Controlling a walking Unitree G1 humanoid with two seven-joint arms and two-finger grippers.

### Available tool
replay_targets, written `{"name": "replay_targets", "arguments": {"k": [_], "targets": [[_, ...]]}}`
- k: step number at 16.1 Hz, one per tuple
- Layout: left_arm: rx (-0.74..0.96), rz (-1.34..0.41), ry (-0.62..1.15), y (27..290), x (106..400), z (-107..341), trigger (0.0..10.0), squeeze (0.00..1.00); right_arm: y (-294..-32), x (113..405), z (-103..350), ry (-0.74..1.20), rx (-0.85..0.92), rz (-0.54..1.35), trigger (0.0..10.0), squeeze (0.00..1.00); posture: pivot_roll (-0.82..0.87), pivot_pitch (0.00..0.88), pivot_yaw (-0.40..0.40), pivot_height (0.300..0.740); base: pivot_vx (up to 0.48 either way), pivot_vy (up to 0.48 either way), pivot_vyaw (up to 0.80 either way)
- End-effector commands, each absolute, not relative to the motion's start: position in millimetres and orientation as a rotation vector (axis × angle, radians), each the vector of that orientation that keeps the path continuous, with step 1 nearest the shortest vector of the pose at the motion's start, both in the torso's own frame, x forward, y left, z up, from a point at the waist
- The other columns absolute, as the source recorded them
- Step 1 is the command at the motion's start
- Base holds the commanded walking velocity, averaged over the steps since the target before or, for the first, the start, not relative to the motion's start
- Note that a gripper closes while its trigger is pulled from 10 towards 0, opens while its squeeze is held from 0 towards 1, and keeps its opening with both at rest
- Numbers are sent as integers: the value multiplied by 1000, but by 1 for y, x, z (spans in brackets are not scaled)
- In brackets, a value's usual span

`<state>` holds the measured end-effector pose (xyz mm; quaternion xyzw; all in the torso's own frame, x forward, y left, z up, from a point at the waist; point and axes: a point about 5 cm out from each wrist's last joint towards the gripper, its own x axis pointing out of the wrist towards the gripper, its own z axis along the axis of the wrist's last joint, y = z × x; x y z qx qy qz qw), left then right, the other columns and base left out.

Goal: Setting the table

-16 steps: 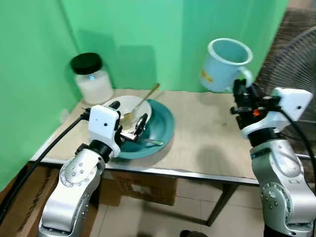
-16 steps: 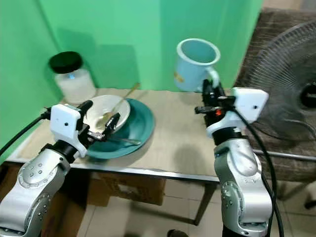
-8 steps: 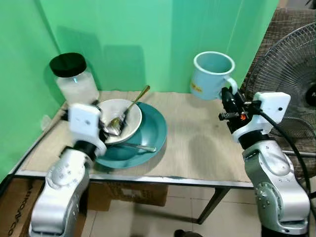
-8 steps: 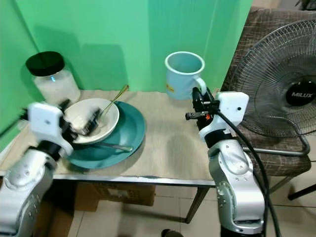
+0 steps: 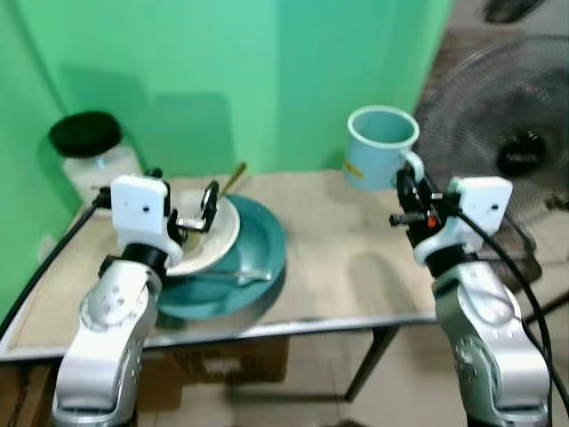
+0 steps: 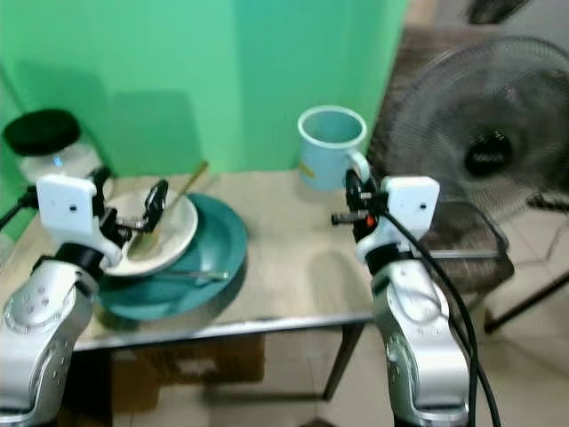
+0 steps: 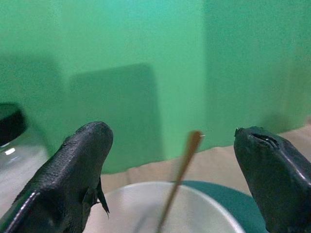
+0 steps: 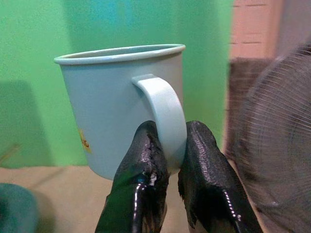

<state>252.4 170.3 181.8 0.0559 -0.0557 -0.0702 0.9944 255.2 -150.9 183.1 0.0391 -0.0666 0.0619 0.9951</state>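
— Where is the mug?

— The light blue mug is up in my right gripper. My two black fingers pinch its handle from either side, and the cup hangs upright above the far right part of the table, mouth up, close to the green wall.

— And your other hand?

— My left gripper is spread wide, one finger to each side over the white bowl. I hold nothing in it. A spoon with a golden handle leans in the bowl and rises between my fingers.

— What is under the bowl?

— The bowl rests on the teal plate, toward its left side. A second utensil lies on the plate's front part; it is too blurred to name.

— Anything else around?

— A glass jar with a black lid stands at the table's back left corner. A standing fan is beyond the table's right end.
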Motion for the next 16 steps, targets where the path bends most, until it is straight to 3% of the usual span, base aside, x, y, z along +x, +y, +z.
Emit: {"name": "replay_targets", "arguments": {"k": [1,16], "targets": [[111,-158,-123,166,254,185,10000,0,-156,254,187,-145,89,90,10000,0,116,0,56,740,0,0,-800],[90,-148,-107,162,253,178,10000,0,-163,256,181,-100,35,36,10000,0,103,0,44,740,0,0,-800]]}}
